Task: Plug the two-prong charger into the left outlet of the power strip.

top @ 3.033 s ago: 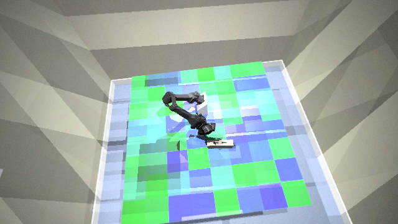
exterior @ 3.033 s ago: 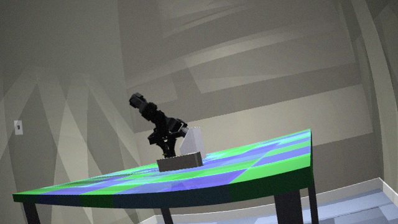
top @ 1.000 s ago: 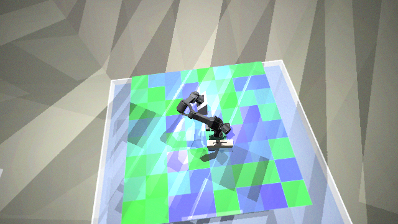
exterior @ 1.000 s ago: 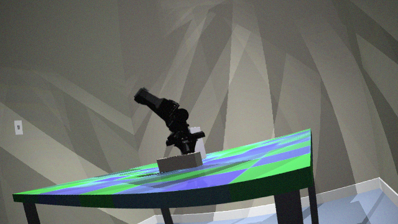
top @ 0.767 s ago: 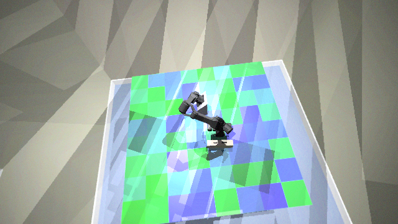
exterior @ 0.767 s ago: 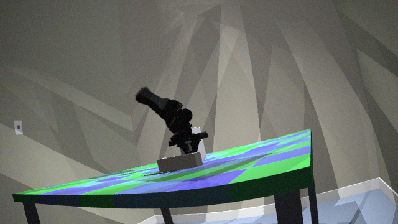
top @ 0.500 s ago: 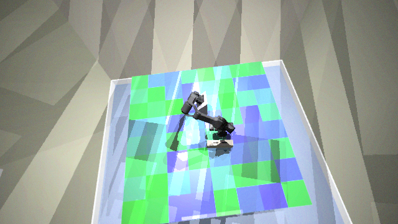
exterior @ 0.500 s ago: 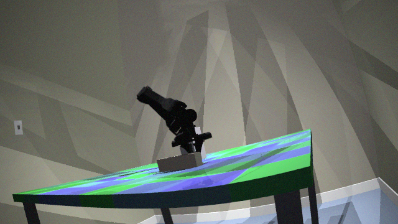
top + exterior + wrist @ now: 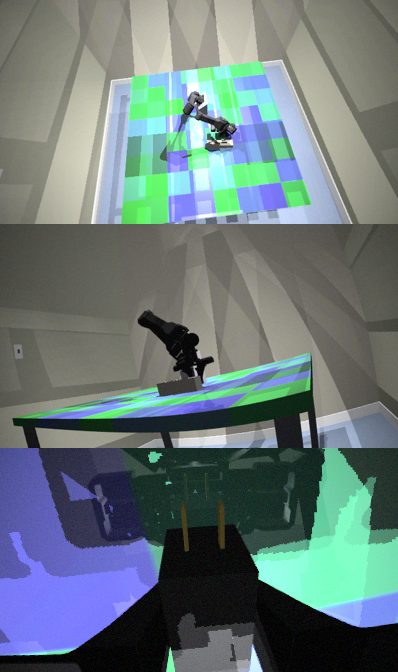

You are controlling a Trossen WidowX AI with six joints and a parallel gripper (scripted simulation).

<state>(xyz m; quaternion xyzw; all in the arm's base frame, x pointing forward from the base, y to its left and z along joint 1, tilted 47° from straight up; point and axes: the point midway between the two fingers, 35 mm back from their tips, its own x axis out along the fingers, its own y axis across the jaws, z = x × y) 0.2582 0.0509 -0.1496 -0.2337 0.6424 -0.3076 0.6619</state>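
Two prongs (image 9: 202, 525) point down; end effector (image 9: 207, 598) clamps charger (image 9: 207, 573), seemingly above power strip (image 9: 219, 144).

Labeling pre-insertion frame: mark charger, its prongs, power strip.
charger (image 9: 207, 578), wrist view, top face of its black body.
prongs (image 9: 220, 523), wrist view, shaft of the right-hand prong.
power strip (image 9: 178, 387), exterior view, its near side wall.

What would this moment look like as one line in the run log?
phase: insertion approach | gripper: shut on charger | prongs: exposed, pointing at power strip | plugged in: not yet
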